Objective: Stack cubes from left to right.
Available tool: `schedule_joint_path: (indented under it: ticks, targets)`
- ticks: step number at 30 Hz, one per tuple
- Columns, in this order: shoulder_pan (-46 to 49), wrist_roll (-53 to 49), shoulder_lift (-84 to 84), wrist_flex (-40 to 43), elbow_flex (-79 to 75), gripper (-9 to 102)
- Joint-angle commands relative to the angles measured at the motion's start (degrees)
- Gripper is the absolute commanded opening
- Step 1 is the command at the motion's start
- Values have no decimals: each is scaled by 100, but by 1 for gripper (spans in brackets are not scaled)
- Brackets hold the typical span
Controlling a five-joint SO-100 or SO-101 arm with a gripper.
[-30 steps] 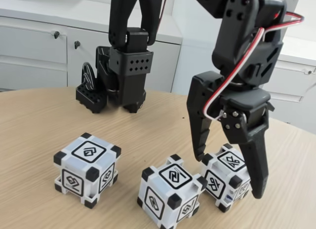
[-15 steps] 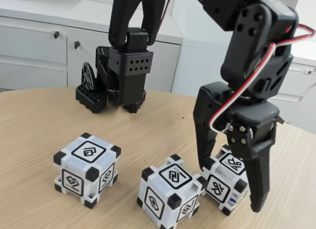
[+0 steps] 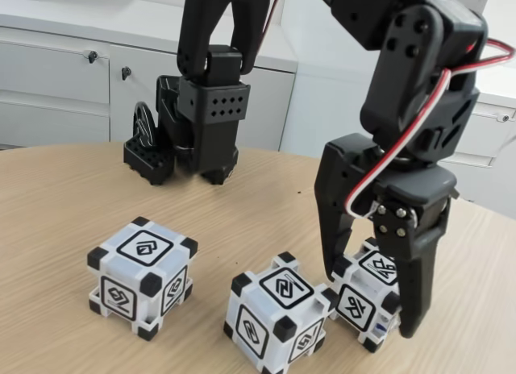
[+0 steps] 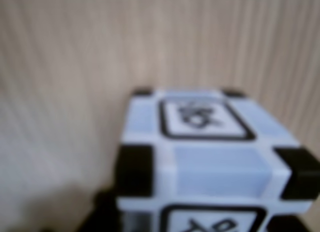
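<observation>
Three white cubes with black corners stand in a row on the wooden table in the fixed view: the left cube [image 3: 143,277], the middle cube [image 3: 278,322] and the right cube [image 3: 364,292]. My black gripper [image 3: 371,305] hangs over the right cube, open, with one finger on each side of it and both close to its faces. I cannot tell if the fingers touch it. The right cube rests on the table. The wrist view has the right cube [image 4: 207,152] close up and blurred, seen from above.
A second arm's black gripper [image 3: 201,124] stands at the back of the round wooden table [image 3: 64,205]. White cabinets [image 3: 56,84] line the wall behind. The table's edge curves past on the right, well away from the right cube.
The gripper has come down around the right cube and its fingers have drawn slightly closer together. Only the right cube has moved, slightly to the right.
</observation>
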Motion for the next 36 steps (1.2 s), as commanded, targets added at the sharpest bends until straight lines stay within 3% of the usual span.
schedule_joint_path:
  ticks: [1, 18, 36]
  targets:
    - [-229, -211, 26, -53, -211, 32]
    - [-343, 325, 35, 9, -202, 19]
    - [-272, 589, 343, 35, -272, 19]
